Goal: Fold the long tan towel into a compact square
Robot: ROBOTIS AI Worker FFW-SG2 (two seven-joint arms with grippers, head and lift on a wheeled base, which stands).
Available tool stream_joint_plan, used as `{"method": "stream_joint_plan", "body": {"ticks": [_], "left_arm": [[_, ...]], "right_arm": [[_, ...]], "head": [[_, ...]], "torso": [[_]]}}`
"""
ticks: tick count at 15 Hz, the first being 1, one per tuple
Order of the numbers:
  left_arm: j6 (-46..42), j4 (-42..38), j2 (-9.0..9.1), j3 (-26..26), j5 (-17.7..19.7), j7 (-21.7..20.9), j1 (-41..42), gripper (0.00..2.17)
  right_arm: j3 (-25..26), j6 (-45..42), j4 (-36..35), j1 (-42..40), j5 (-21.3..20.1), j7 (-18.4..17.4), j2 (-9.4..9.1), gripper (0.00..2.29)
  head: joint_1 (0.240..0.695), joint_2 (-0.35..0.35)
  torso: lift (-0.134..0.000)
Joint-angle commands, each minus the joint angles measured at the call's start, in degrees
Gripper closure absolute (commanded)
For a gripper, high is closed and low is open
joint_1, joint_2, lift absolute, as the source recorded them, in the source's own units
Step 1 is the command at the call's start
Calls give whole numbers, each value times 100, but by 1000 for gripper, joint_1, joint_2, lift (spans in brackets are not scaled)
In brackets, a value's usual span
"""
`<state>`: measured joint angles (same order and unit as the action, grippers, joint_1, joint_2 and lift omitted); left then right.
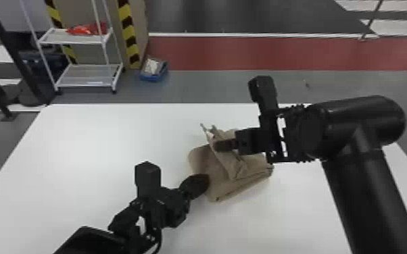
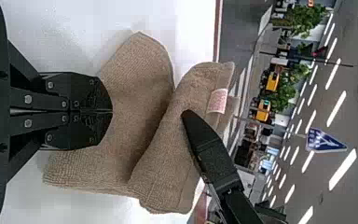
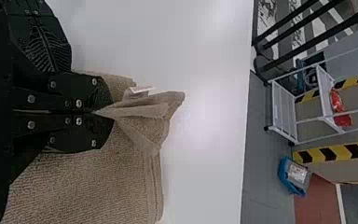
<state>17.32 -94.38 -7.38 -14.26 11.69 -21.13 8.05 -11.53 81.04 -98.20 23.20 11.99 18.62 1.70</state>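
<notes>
Tan terry cloth, in a thick, partly folded towel [image 1: 213, 165], lies on the smooth white table [image 1: 77, 152], its upper layer gathered into a peak. The black two-fingered right gripper [image 3: 109, 113] is clamped on a pinch of that layer; the matching black left gripper [image 2: 111, 112] has its fingers pressed together at the towel's left, with no cloth to be seen between them. The step looks like carrying the upper flap across while the left steadies the base. To do it well, keep the left's touch light but firm, so the lower layers don't skid, and lift the pinched cloth only enough to clear them. Draw it out until the creases beside the small white label [image 2: 217, 101] relax, line its edge up with the layer beneath, lower it, and only then let go, lest the peak set as a lump.
</notes>
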Motion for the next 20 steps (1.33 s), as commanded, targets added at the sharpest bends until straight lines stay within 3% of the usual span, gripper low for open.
{"method": "stream_joint_plan", "body": {"ticks": [1,2,6,8,10,11,15,16,17,19,20], "left_arm": [[-13,-2,0,2,0,-6,3,1997],[-13,-2,0,11,0,-6,3,1997],[-13,-2,0,-6,0,-6,-5,1997],[-13,-2,0,-6,0,3,-5,1997],[4,-10,0,2,0,3,-5,1997],[4,-19,0,2,0,3,-5,1997],[-13,-37,0,-24,-9,12,-14,1997],[-13,-37,0,-24,-9,12,-14,1997],[-13,-54,0,-24,-17,12,-14,1997],[-31,-54,9,-33,-44,21,-23,1997],[-49,-54,9,-33,-35,21,-23,1997]], "right_arm": [[-77,-4,73,-9,-30,-8,-3,1315],[-86,-4,82,-53,-30,-8,-3,1312],[-148,-250,82,-193,40,1,6,863],[-86,-690,29,-360,207,124,6,80],[336,-813,-331,-677,857,168,50,6],[441,-813,-551,-826,980,168,77,16],[1039,-672,-1474,-1617,919,168,375,36],[1188,-742,-1658,-1819,928,212,446,167],[1373,-813,-1728,-1969,919,370,516,542],[1698,-742,-1869,-2188,936,607,718,1912],[1777,-813,-2010,-2399,901,739,832,2169]], "head": [[695,0],[695,1],[695,8],[695,11],[695,23],[695,27],[695,-3],[695,-15],[695,-33],[695,-64],[695,-79]], "torso": [[-123],[-123],[-123],[-123],[-123],[-123],[-123],[-123],[-123],[-123],[-123]]}}
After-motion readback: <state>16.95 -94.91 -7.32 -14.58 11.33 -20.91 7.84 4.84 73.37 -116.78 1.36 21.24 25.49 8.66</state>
